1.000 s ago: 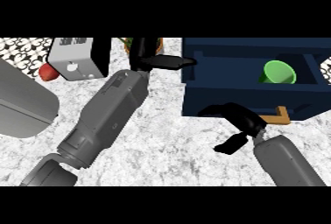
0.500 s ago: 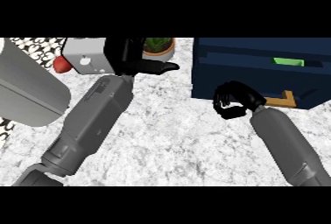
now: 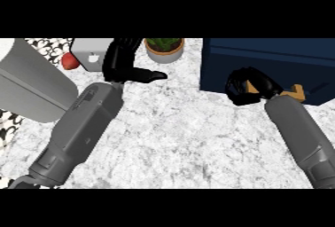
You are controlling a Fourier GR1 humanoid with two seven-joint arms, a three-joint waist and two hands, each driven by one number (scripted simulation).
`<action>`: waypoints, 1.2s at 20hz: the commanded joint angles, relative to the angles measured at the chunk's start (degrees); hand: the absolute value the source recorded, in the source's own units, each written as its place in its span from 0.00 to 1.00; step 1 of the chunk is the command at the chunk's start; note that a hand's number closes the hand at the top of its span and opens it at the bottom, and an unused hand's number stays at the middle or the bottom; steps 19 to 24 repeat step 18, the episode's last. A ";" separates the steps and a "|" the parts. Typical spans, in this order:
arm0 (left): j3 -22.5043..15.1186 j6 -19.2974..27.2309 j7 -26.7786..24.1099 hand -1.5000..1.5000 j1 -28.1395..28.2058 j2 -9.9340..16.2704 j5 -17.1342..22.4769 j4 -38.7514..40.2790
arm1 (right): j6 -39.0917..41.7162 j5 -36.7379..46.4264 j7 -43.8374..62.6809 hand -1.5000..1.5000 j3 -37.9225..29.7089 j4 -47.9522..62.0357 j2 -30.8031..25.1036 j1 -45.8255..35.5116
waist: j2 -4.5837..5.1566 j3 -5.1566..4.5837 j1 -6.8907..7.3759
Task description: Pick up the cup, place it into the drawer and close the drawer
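Observation:
The dark blue drawer unit [image 3: 274,62] stands at the upper right with its front pushed in, and a tan handle [image 3: 298,92] shows on its lower edge. No cup is visible; the drawer's inside is hidden. My right hand [image 3: 248,86] rests against the drawer front in front of the handle's left part, its fingers curled and holding nothing. Further left, my left hand [image 3: 123,62] is raised near the top, fingers straight and thumb pointing right.
A potted plant [image 3: 163,48] stands at the top centre. Beside it are a grey appliance [image 3: 90,55] and a red fruit [image 3: 71,61]. A large grey rounded body [image 3: 29,80] fills the left side. Marble counter [image 3: 189,133] lies between my forearms.
The drawer was open with the green cup inside; it has slid in and the cup is now out of sight. My right hand moved forward against the drawer front.

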 commanded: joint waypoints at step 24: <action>-0.35 -4.91 1.82 0.00 3.91 2.94 1.01 -4.03 | 4.35 -6.20 3.47 1.00 -7.71 -0.37 -9.75 -7.44 | 1.51 -0.37 4.63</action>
